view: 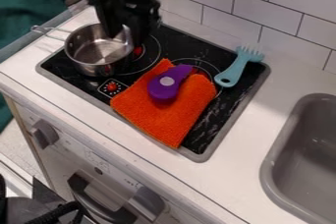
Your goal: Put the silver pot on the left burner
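Nearest the camera, at the lower left, lies a black cord (52,215), beside the stove front with its knobs (43,133) and dark handle (98,203); farther in, the black tool (128,35) is down at the right-hand rim of the pot (98,51); whether it is clenched on that rim or released, one cannot tell. The pot is upright or nearly so at the left end of the cooktop (230,120), its wire handle (47,31) pointing out over the worktop (19,68); it overlaps the left burner (151,60) but looks off-centre, and whether it touches the glass is unclear. Just right of that burner the orange cloth (160,122) bears a purple toy (164,84); beyond is a teal fork (235,70), then the sink (269,171).

The step in hand seems to be the placing; the next move likely calls for a secure hold, a short shift right to centre the pot, a level lowering, then a release straight up; too long a shift could push the pot into the cloth.
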Tool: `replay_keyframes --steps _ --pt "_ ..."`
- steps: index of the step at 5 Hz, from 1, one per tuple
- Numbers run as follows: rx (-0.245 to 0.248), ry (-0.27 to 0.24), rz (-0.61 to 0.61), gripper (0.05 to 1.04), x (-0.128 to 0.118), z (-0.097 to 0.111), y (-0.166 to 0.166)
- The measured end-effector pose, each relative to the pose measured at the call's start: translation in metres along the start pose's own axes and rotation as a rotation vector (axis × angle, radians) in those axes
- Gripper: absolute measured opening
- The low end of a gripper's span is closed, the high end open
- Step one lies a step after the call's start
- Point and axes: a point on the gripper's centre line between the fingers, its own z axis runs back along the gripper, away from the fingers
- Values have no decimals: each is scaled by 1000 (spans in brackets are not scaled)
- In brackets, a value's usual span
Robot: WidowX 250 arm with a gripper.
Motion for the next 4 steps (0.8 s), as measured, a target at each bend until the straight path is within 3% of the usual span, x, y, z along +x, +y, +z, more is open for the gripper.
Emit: replay_keyframes --steps 1,2,3,4 --pt "-9 -9 -49 1008 8 22 -24" --pt "-22 11 -34 1009 14 31 -43" --pt "-18 120 11 1005 15 25 -54" --pt "-10 158 16 1005 15 19 -60"
